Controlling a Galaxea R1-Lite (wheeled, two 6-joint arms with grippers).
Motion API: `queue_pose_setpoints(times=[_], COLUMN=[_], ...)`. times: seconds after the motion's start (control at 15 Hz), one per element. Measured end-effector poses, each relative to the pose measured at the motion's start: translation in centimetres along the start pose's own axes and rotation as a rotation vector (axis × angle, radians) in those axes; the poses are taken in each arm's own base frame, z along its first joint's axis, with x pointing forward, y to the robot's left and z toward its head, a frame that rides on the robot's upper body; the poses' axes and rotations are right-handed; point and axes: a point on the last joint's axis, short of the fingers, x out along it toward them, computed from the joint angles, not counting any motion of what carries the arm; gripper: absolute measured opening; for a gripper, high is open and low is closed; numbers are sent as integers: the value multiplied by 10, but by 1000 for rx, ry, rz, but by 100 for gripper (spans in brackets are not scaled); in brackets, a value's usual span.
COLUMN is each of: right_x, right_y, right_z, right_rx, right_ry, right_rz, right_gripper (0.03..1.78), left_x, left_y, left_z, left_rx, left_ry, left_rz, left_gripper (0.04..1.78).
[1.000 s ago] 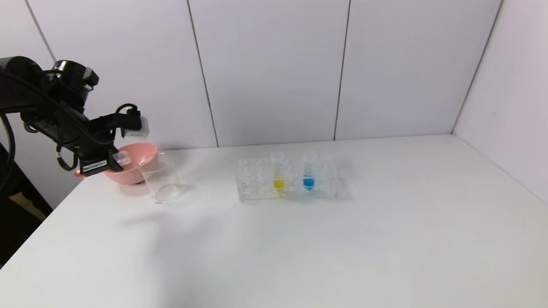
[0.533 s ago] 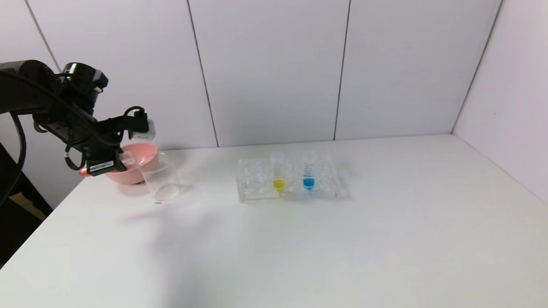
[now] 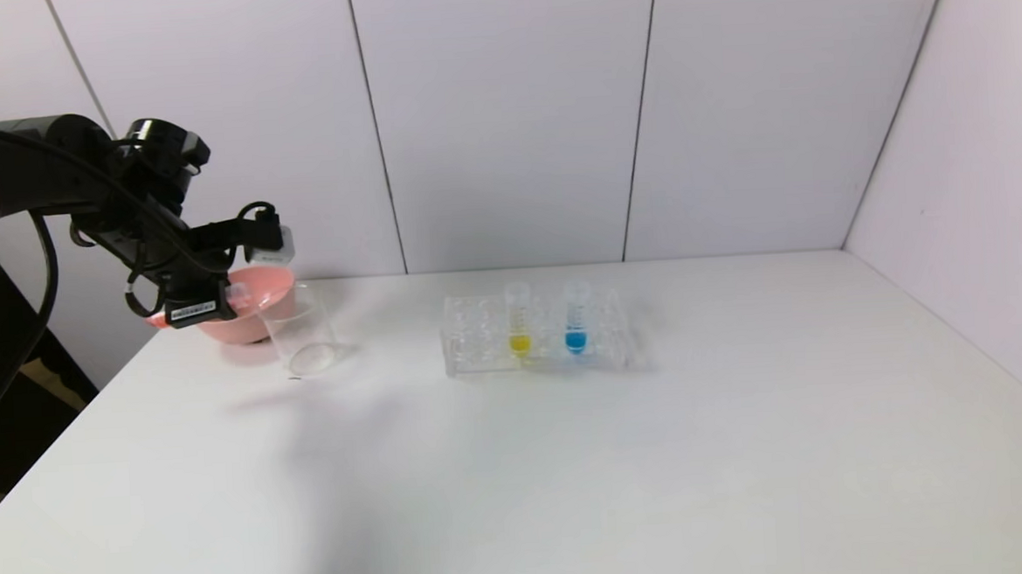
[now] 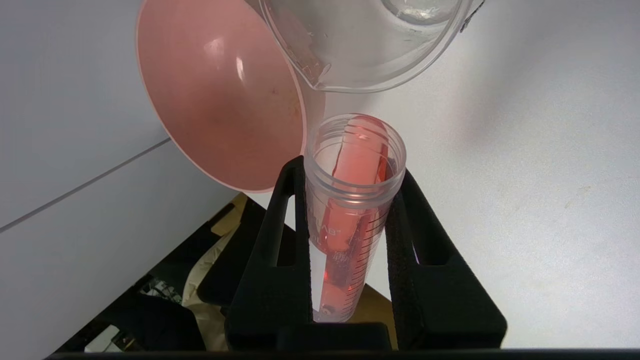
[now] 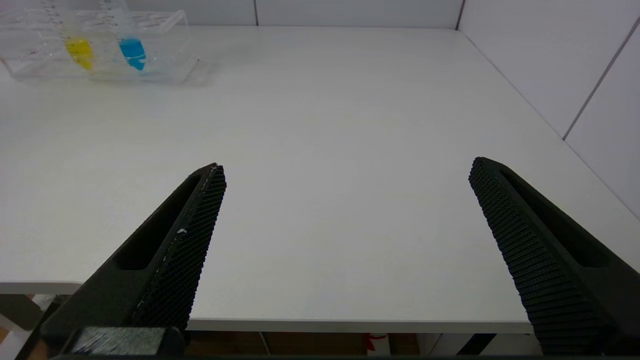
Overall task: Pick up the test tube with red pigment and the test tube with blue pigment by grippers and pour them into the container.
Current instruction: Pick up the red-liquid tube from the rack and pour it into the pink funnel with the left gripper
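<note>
Holding: left gripper (image 4: 350,172) clamped on the red tube (image 4: 350,210), tipped nearly flat, mouth by the beaker (image 3: 299,329) rim
Behind it: pink bowl (image 3: 257,283)
Blue tube (image 3: 575,319): upright in the rack (image 3: 479,337) beside the yellow tube (image 3: 519,321)
Right gripper (image 5: 345,210): spread wide, empty, low at the table (image 3: 617,474) edge

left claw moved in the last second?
Yes. In the head view the left claw, shut on the test tube with red pigment, has shifted right toward the container, judged against the pink bowl, which stayed put.
</note>
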Motion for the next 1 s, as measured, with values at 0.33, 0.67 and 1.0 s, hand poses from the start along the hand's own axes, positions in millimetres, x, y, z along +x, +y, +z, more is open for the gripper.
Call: queue_pose_setpoints(times=[0.33,0.67,1.0], right_x=[0,0,0], right_y=[0,0,0], right_z=[0,0,0], right_rx=[0,0,0], right_ry=[0,0,0], right_rz=[0,-1,0], right_gripper=[177,177,177], left_x=[2,4,4], left_y=[0,0,0], left_z=[1,3,5], left_rx=[1,-2,-5], left_ry=[10,8,4], left_rz=[5,7,13], left_gripper=[44,44,44])
